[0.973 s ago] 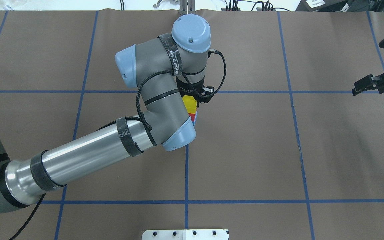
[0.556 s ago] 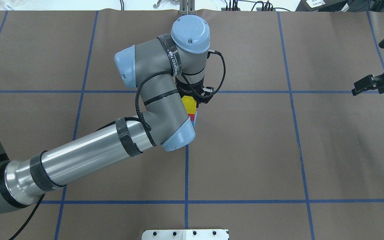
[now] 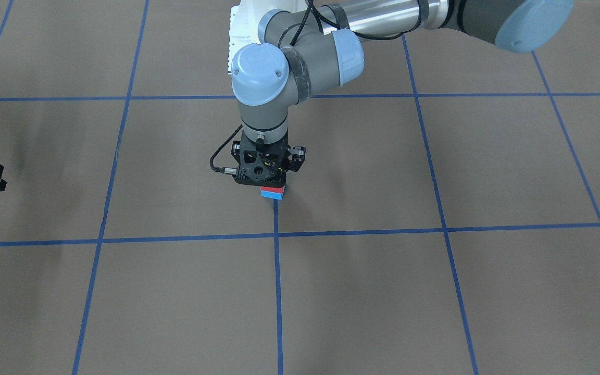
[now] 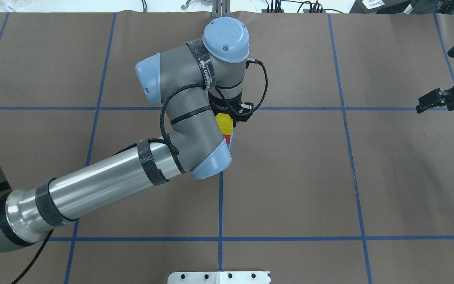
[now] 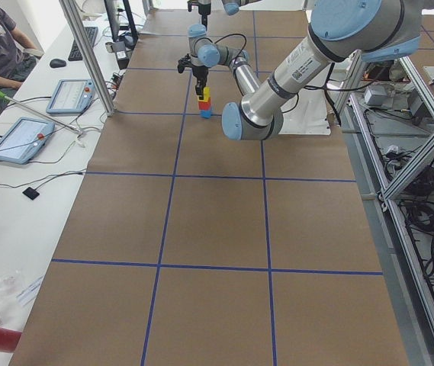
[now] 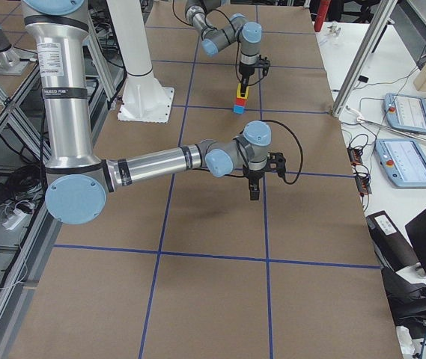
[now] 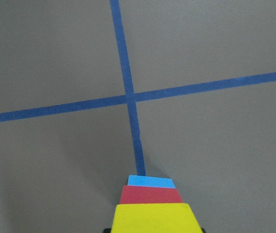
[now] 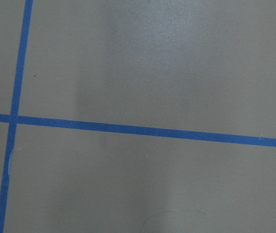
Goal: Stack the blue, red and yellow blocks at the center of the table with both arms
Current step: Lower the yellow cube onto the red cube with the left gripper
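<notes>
Jaws of the left gripper (image 3: pixel 267 177) were clamped on the yellow block (image 7: pixel 152 217), atop red block (image 7: pixel 151 194) and blue block (image 7: pixel 151 182) at the centre of the table (image 4: pixel 290 177), short of the tape cross (image 7: pixel 129 98). You probably needed to part them fully, then lift straight. Right gripper (image 6: pixel 254 193), far aside: open and empty.

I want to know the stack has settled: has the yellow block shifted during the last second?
No. The yellow block keeps its spot just below the horizontal blue tape line in the overhead view.
</notes>
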Available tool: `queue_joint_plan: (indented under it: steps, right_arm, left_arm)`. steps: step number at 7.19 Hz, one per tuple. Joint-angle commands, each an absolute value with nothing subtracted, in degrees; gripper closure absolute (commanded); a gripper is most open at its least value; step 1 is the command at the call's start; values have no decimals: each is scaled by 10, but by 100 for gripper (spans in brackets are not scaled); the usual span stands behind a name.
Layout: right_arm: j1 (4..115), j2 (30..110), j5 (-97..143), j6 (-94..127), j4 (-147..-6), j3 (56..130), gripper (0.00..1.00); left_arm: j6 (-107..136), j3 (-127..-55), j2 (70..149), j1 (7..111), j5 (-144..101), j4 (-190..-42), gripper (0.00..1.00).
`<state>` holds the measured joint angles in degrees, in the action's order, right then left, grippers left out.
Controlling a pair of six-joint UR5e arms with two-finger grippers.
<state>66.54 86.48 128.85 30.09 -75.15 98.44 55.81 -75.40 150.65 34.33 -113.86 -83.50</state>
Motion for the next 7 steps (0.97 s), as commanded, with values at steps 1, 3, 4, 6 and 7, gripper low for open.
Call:
queue_joint_plan:
  steps: [1, 3, 4, 6, 7]
  right_arm:
    - [665, 865, 1288, 301, -751, 983, 0]
    - [665, 865, 1288, 300, -751, 982, 0]
    - [665, 865, 1288, 300, -751, 982, 0]
    - [665, 865, 1288, 301, -751, 982, 0]
    - [665, 865, 1288, 301, -751, 982, 0]
  left_arm:
    - [558, -754, 1506, 343, -1138, -835, 100]
    - [559, -755, 1506, 343, -1139, -833, 100]
    - [560, -756, 1505, 342, -1139, -833, 100]
    - [562, -756, 1505, 341, -1139, -833, 100]
    - [562, -756, 1505, 341, -1138, -833, 64]
